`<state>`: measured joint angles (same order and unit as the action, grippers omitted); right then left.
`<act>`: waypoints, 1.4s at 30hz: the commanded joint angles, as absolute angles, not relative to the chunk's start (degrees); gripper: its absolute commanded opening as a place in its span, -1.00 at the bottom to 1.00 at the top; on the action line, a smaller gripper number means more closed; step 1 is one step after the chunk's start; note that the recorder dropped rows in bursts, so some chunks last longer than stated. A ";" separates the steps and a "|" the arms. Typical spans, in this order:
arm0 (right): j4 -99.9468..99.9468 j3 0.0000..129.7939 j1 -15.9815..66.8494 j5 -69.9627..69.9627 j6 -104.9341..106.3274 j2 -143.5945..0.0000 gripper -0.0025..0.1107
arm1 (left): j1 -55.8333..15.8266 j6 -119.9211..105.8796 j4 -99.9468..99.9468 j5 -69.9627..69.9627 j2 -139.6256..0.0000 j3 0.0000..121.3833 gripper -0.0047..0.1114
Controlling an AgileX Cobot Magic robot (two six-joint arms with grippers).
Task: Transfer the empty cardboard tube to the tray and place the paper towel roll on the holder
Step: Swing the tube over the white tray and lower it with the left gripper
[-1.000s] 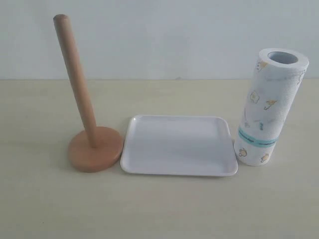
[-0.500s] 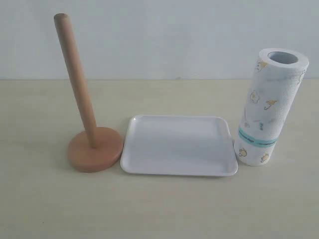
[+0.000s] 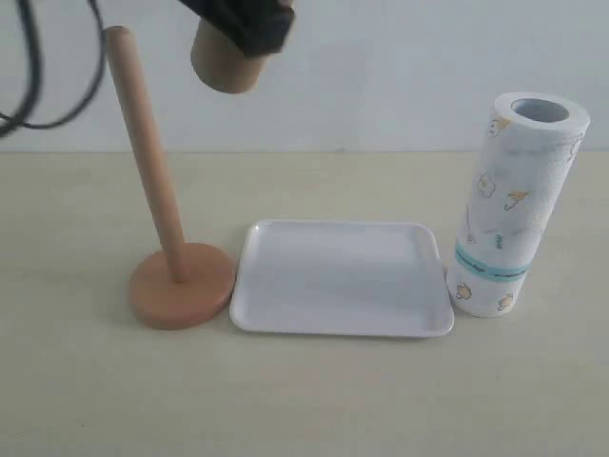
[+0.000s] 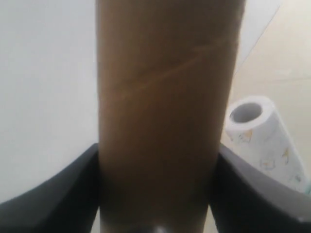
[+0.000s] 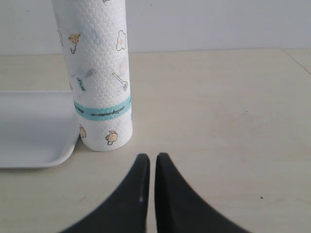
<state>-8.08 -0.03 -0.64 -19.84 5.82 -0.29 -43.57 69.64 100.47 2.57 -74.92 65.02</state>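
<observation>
The empty cardboard tube [image 3: 222, 65] hangs in the air at the top of the exterior view, just right of the holder's pole top, with my left gripper [image 3: 249, 21] shut on it. In the left wrist view the brown tube [image 4: 163, 107] fills the middle between the two dark fingers [image 4: 58, 194]. The wooden holder [image 3: 181, 284] stands bare at the left. The white tray [image 3: 343, 278] lies empty in the middle. The paper towel roll [image 3: 514, 205] stands upright right of the tray. My right gripper [image 5: 149, 158] is shut on nothing, well short of the roll [image 5: 97, 73] and out of the exterior view.
Black cables [image 3: 38, 67] hang at the upper left of the exterior view. A pale wall [image 3: 400, 67] closes off the back of the table. The tray's corner [image 5: 34, 131] lies beside the roll in the right wrist view.
The left gripper with the cardboard tube has come into the exterior view at the top, near the pole's tip, along with the cables. Holder, tray and roll have not moved.
</observation>
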 commanded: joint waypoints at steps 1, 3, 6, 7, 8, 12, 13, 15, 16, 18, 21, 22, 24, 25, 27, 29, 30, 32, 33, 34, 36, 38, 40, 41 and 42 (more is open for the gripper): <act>-8.19 0.00 -0.53 -19.17 6.06 0.00 -0.88 | -47.15 63.28 99.95 -7.45 -83.87 65.32 -0.85; -8.19 0.00 -0.53 -19.17 6.06 0.00 -0.88 | -48.22 59.54 99.95 -11.72 -89.56 65.32 -0.85; -8.19 0.00 -0.53 -19.17 6.06 0.00 -0.88 | -48.53 56.59 99.95 -14.68 -97.40 65.32 -0.85; -8.19 0.00 -0.53 -19.17 6.06 0.00 -0.88 | -48.53 55.76 99.95 -15.35 -99.58 65.32 -0.85; -8.19 0.00 -0.53 -19.17 6.06 0.00 -0.88 | -48.53 55.04 99.95 -16.07 -101.02 65.32 -0.85; -8.19 0.00 -0.53 -19.17 6.06 0.00 -0.88 | -48.53 54.11 99.95 -17.00 -106.21 65.76 -0.85; -8.19 0.00 -0.53 -19.17 6.06 0.00 -0.88 | -48.53 54.11 99.95 -17.00 -107.53 66.59 -0.85; -8.19 0.00 -0.53 -19.17 6.06 0.00 -0.88 | -48.53 54.11 99.95 -16.89 -109.15 67.95 -0.85; -8.19 0.00 -0.53 -19.17 6.06 0.00 -0.88 | -48.53 54.11 99.95 -16.89 -109.84 68.56 -0.85; -8.19 0.00 -0.53 -19.17 6.06 0.00 -0.88 | -48.53 53.50 99.95 -16.89 -111.61 70.05 -0.85; -8.19 0.00 -0.53 -19.17 6.06 0.00 -0.88 | -48.53 53.22 99.95 -16.89 -113.99 71.61 -0.85; -8.19 0.00 -0.53 -19.17 6.06 0.00 -0.88 | -48.53 52.64 99.95 -16.89 -114.77 71.89 -0.85; -8.19 0.00 -0.53 -19.17 6.06 0.00 -0.88 | -48.53 50.58 99.95 -16.89 -116.26 72.19 -0.85; -8.19 0.00 -0.53 -19.17 6.06 0.00 -0.88 | -48.53 49.32 99.95 -16.89 -116.76 72.19 -0.85; -8.19 0.00 -0.53 -19.17 6.06 0.00 -0.88 | -48.53 47.11 99.95 -17.35 -118.08 72.19 -0.85; -8.19 0.00 -0.53 -19.17 6.06 0.00 -0.88 | -48.53 46.56 99.95 -18.25 -119.06 72.19 -0.85; -8.19 0.00 -0.53 -19.17 6.06 0.00 -0.88 | -48.53 46.56 99.95 -18.79 -119.56 72.19 -0.85; -8.19 0.00 -0.53 -19.17 6.06 0.00 -0.88 | -48.53 45.94 99.95 -19.45 -120.29 72.19 -0.85; -8.19 0.00 -0.53 -19.17 6.06 0.00 -0.88 | -48.53 44.93 99.95 -19.43 -120.70 72.19 -0.85; -8.19 0.00 -0.53 -19.17 6.06 0.00 -0.88 | -48.53 44.16 99.95 -19.43 -121.18 72.19 -0.85; -8.19 0.00 -0.53 -19.17 6.06 0.00 -0.88 | -48.53 43.32 99.95 -19.00 -121.69 72.19 -0.85; -8.19 0.00 -0.53 -19.17 6.06 0.00 -0.88 | -48.53 43.32 99.95 -19.00 -121.96 72.30 -0.85; -8.19 0.00 -0.53 -19.17 6.06 0.00 -0.88 | -48.53 43.80 99.95 -18.83 -121.97 72.76 -0.85; -8.19 0.00 -0.53 -19.17 6.06 0.00 -0.88 | -48.53 43.80 99.95 -18.24 -121.97 73.16 -0.85; -8.19 0.00 -0.53 -19.17 6.06 0.00 -0.88 | -48.53 43.80 99.95 -17.73 -121.97 73.44 -0.85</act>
<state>-8.08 -0.03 -0.64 -19.84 5.82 -0.29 -48.04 43.86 100.26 -18.68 -122.02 72.18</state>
